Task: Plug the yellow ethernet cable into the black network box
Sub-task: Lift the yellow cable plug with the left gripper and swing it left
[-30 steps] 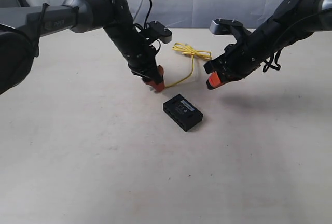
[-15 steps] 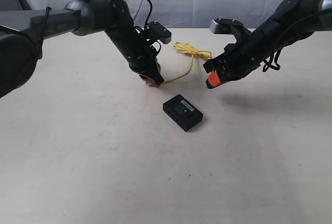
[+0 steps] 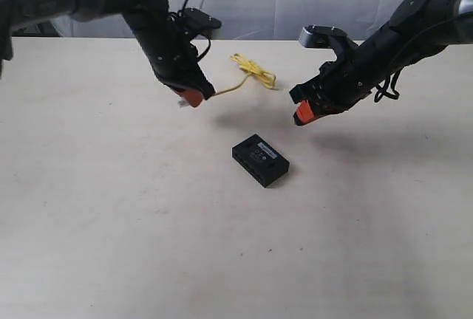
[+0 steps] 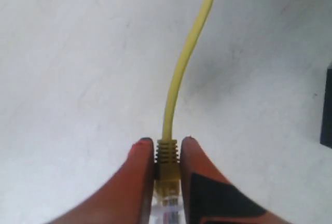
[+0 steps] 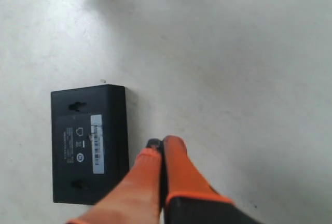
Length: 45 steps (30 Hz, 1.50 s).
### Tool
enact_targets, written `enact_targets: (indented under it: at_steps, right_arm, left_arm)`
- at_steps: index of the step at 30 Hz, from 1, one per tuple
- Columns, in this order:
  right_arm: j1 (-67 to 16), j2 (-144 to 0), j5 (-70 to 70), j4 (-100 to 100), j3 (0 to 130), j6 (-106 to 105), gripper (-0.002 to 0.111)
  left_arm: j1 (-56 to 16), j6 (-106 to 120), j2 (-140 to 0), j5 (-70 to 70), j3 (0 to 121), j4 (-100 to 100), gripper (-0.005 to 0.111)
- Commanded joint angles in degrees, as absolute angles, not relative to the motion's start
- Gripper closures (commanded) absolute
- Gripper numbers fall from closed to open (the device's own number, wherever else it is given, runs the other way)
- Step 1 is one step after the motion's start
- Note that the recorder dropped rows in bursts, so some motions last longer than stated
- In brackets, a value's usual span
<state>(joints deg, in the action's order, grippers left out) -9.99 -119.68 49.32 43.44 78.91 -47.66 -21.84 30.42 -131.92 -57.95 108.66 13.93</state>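
Cable (image 3: 253, 70) newly aloft; plug (image 4: 167, 167) between jaws

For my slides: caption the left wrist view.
Left gripper clamps one end of the yellow ethernet cable over the pale table.

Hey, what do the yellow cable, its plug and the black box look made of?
Yellow ethernet cable: likely a soft plastic jacket, smooth and matte; it bends in loose curves. Its plug: apparently clear hard plastic, see-through and slightly glossy. Black network box: probably moulded plastic, matte, with crisp edges and a white printed label.
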Motion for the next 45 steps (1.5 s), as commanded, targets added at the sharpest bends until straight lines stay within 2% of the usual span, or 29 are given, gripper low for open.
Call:
enact_targets:
  at_steps: [1,10,17,23,26,30,33,34,38,41,45]
  right_arm:
    - [-9.7,-119.58,48.89,43.76,79.14,-47.97,0.109]
    - [-11.82,-119.58,49.12,44.15,79.14,-47.97,0.109]
    - [-15.11,-121.6,43.79,44.01,79.14,-47.97,0.109]
    - [-15.62,-123.54,44.4,44.01,79.14,-47.97,0.109]
    - [-15.62,-123.65,44.89,44.01,79.14,-47.97,0.109]
    - [-15.62,-123.65,45.83,43.74,79.14,-47.97,0.109]
    - [-15.62,-123.65,46.5,42.43,79.14,-47.97,0.109]
    - [-15.62,-123.65,46.63,42.32,79.14,-47.97,0.109]
    - [-15.62,-123.65,46.78,41.86,79.14,-47.97,0.109]
    - [-15.62,-123.65,47.19,41.85,79.14,-47.97,0.109]
    - [-15.62,-123.65,47.19,41.85,79.14,-47.97,0.109]
  left_arm:
    - [-18.96,26.88,-124.23,-56.64,100.19,13.32,0.107]
    - [-8.74,21.44,-106.61,-45.66,72.17,16.01,0.107]
    - [-10.74,20.2,-96.71,-38.2,56.61,23.56,0.107]
    - [-13.03,15.37,-95.85,-34.29,49.11,26.98,0.105]
    - [-14.84,16.04,-95.85,-33.82,48.42,27.67,0.092]
    - [-15.51,16.6,-95.85,-34.59,48.42,27.54,0.059]
    - [-15.51,18.54,-95.85,-36.75,49.15,20.57,0.039]
    - [-15.51,20.2,-95.69,-37.7,49.87,17.03,0.039]
    - [-15.51,56.98,-93.53,-44.53,53.36,6.03,0.053]
    - [-15.51,99.45,-93.13,-49.82,52.64,8.98,0.052]
    - [-15.51,122.12,-94.41,-44.31,51.83,19.46,0.052]
